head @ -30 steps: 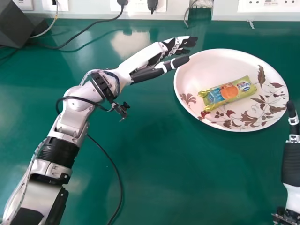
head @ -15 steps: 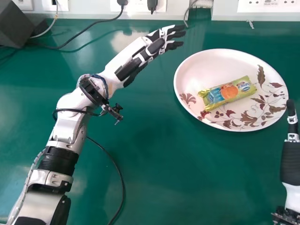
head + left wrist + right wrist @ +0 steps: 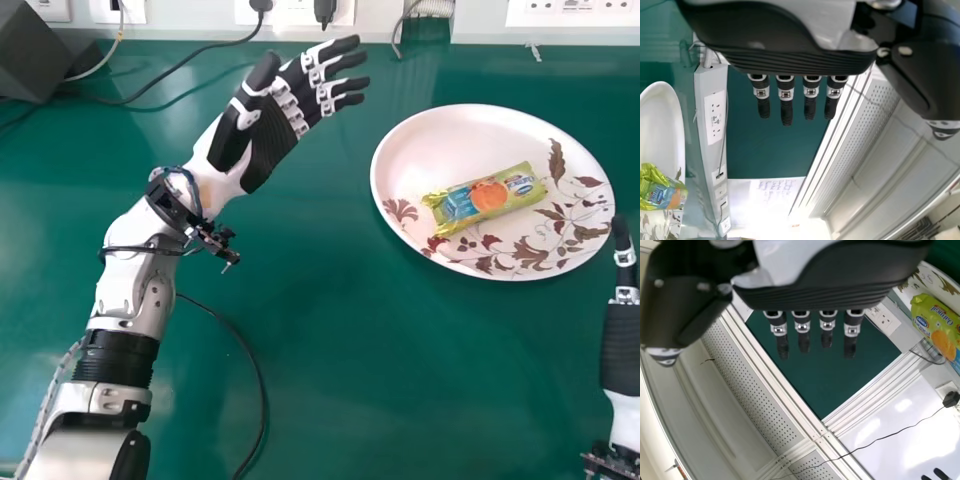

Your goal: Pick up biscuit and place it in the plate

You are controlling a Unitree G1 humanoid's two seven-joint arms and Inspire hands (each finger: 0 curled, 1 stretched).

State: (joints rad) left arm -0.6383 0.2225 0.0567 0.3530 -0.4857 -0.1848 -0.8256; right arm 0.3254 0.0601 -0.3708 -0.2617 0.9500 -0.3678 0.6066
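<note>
Biscuit: here it is, the packet (image 3: 487, 197) lying in the plate (image 3: 440, 145), slightly tilted across its near half, touched by neither hand.
Packet print: yellow-green wrapper, orange round picture, blue patch, and a dark blue oval with white lettering; the right wrist view catches red letters too, the packet cut off by the edge.
Plate: white, brown leaf pattern along its near and right sides, flat on the green table (image 3: 350, 350); only partly in frame in both wrist views.
Left hand: up on the left goes the hand (image 3: 275, 128), released, fingers straight and thumb spread, well apart from the plate; its forearm runs out of the head view at the bottom.
Right hand: and over by the plate's right side, this hand (image 3: 622, 345) is cut by the head view's edge; the right wrist view has its fingers straight, holding nothing.
Board writing: faint handwriting on the white board (image 3: 775, 192), too blurred to make out.
Box: dark (image 3: 40, 60), far left corner, partly cut off.
</note>
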